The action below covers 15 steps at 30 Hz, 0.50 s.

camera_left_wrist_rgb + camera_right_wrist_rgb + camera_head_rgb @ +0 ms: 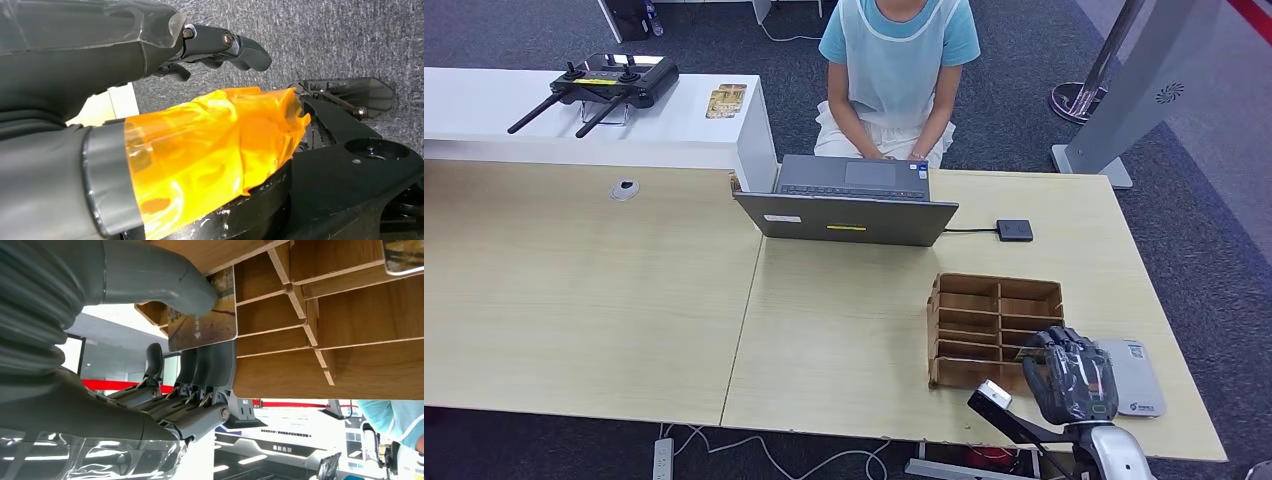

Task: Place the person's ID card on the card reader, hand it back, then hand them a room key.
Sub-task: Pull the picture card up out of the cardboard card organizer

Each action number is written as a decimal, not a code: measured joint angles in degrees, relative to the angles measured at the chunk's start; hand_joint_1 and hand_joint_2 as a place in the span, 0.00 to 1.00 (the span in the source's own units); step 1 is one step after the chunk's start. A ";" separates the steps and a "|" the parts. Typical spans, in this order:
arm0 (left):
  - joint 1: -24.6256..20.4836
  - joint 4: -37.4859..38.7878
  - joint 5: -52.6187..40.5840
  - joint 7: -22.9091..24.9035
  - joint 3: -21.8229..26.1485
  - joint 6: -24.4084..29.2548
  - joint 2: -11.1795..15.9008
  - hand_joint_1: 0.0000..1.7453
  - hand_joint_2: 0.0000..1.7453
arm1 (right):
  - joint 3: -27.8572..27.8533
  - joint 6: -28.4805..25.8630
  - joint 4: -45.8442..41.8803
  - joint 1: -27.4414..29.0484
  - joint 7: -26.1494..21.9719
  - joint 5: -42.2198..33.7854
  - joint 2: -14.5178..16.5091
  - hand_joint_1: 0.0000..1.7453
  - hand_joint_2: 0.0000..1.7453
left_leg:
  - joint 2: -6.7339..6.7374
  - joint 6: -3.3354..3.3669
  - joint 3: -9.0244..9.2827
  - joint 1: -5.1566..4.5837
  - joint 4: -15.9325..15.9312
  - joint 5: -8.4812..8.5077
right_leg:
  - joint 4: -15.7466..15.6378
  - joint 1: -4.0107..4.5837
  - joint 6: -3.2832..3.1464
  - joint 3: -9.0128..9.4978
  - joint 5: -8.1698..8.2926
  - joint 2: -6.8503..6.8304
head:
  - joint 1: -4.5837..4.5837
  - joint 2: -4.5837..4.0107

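Observation:
My right hand (1072,372) reaches over the near right corner of the wooden slotted box (994,330), beside the grey card reader (1136,378). In the right wrist view its thumb and fingers (210,365) pinch a brown printed room key card (202,327) at the mouth of a box compartment (280,335). Another card (405,255) sticks out of a farther slot. My left hand (165,100) hangs beside my body above the carpet, orange film on its thumb, fingers apart and holding nothing. The person (896,70) sits across the table behind the laptop (849,215).
A small black device (1015,230) lies cabled to the right of the laptop. A white counter at the far left carries a black remote controller (609,85) and some cards (725,98). A grey stand (1124,100) rises at the far right.

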 joint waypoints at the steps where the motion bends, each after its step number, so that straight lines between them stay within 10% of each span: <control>1: 0.00 0.00 0.00 0.00 0.00 0.00 0.00 0.00 0.00 | 0.00 -0.02 -0.01 0.01 0.00 0.00 0.00 0.68 1.00 | 0.00 0.00 0.00 0.00 0.00 0.00 | 0.00 0.00 0.00 0.00 0.00 0.00 | 0.00 0.01; 15: 0.01 0.09 0.04 0.00 -0.01 -0.01 0.02 0.00 0.00 | -0.53 -0.29 -0.16 0.70 0.09 -0.64 0.00 0.72 1.00 | 0.01 0.00 0.00 0.00 0.00 0.00 | 0.00 0.00 0.00 0.00 0.00 0.01 | 0.00 0.01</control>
